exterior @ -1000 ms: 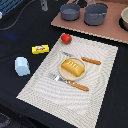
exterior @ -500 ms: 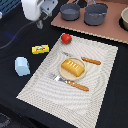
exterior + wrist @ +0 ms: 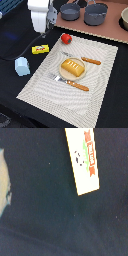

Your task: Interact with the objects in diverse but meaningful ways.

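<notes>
Dark table (image 3: 15, 100); yellow packet (image 3: 40, 49) lies below pincer (image 3: 42, 34), apart.

I see my 1 arm (image 3: 41, 14) at the far edge of the exterior view, toward that view's left, its white wrist pointing down. I can't tell how the gripper's jaws stand.

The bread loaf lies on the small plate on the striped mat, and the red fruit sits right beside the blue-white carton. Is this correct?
Not quite. The bread loaf does lie on the plate on the striped mat, but the exterior view shows the red fruit at the mat's far edge, well apart from the carton.
</notes>
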